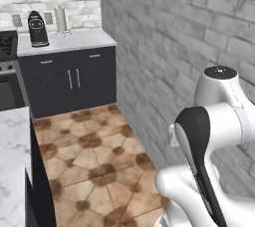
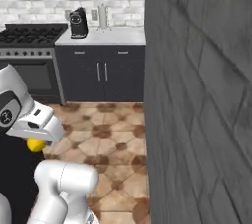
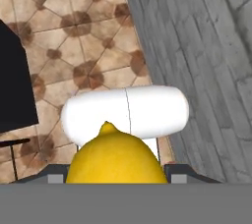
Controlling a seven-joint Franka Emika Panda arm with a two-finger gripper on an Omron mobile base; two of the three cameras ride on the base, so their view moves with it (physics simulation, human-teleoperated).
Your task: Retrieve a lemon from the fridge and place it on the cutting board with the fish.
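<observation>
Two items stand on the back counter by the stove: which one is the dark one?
The coffee maker, the black boxy one on the left, nearer the stove. The paper towel roll beside it is pale and slim.

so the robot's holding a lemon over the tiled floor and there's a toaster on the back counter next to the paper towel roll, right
Not a toaster: it is a black coffee machine on the back counter, beside the paper towel roll, as the right base view shows. The rest holds: the lemon sits in the gripper above the tiled floor.

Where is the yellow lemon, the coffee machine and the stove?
lemon (image 3: 115,156): hand view, middle of its yellow skin.
coffee machine (image 2: 78,23): right base view, its dark front.
stove (image 2: 30,35): right base view, its black burner grates.
</observation>
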